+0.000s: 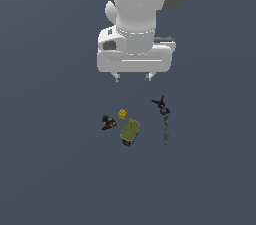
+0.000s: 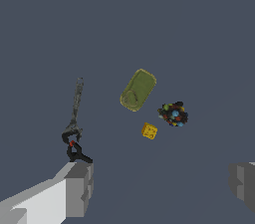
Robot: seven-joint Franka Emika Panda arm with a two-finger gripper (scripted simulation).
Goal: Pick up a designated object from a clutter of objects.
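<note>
The pick has not begun in any physical sense. The hand (image 1: pixel 133 77) hangs above the tabletop (image 1: pixel 45 169) with its two fingers spread wide and nothing between them; in the wrist view the fingertips (image 2: pixel 79 188) sit at opposite edges of the picture with only bare surface in the gap.

The designated object, the tiny yellow cube (image 1: pixel 122 114), lies on the tabletop below the hand and slightly ahead of the fingertips, untouched. In the wrist view the cube (image 2: pixel 149 131) falls between the two fingers' lines but beyond them, so the hand looks roughly, not exactly, lined up over it.

Four other things lie around the cube. The dark multicoloured lump (image 1: pixel 109 122) lies just beside it, the olive-green oblong block (image 1: pixel 130 132) lies just beyond it on the side away from the hand, and the thin grey rod (image 1: pixel 165 128), with a separate black-and-red item at its end, lies well apart, nearer one fingertip than the other.

By my reading, everything remains to be done: centring over the cube, descending, closing and lifting. The narrow gaps to the lump and the green block are the likely trouble when the fingers come down.

No brand, label or writing is readable on any item; the renders are too coarse to tell.
</note>
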